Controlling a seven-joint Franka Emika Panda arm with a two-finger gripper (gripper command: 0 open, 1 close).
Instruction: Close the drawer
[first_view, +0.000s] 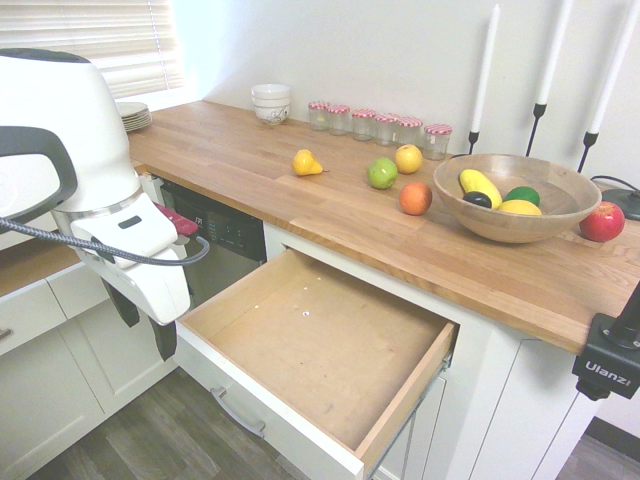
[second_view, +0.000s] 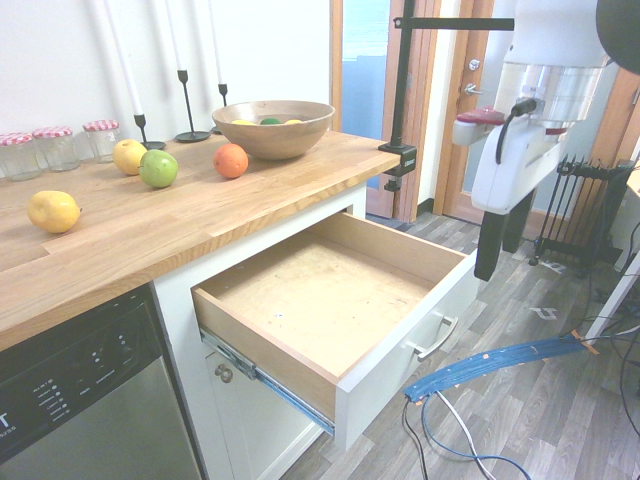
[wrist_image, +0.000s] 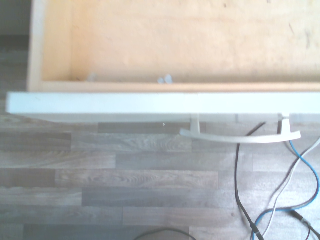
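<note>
I see the drawer (first_view: 320, 350) pulled fully out from under the wooden countertop (first_view: 330, 215), its plywood bottom bare. Its white front panel with the slim metal handle (second_view: 432, 338) faces the wood-look floor (second_view: 520, 420). The gripper (first_view: 143, 322) hangs pointing down just beside the drawer's outer corner, in front of the panel and not touching it; its two dark fingers (first_view: 164, 338) stand apart, with nothing between them.

Surroundings: a dishwasher (second_view: 90, 400) sits next to the drawer cabinet. On the countertop I note a wooden bowl (first_view: 515, 200) of fruit, a red apple (first_view: 602, 221) beside it, loose fruit, a row of jars (first_view: 380, 122), stacked white bowls (first_view: 271, 103) and candle holders. All of it sits above the drawer, well clear of its travel. A clamp (second_view: 398, 157) grips the counter's end corner, above the drawer's far side.
</note>
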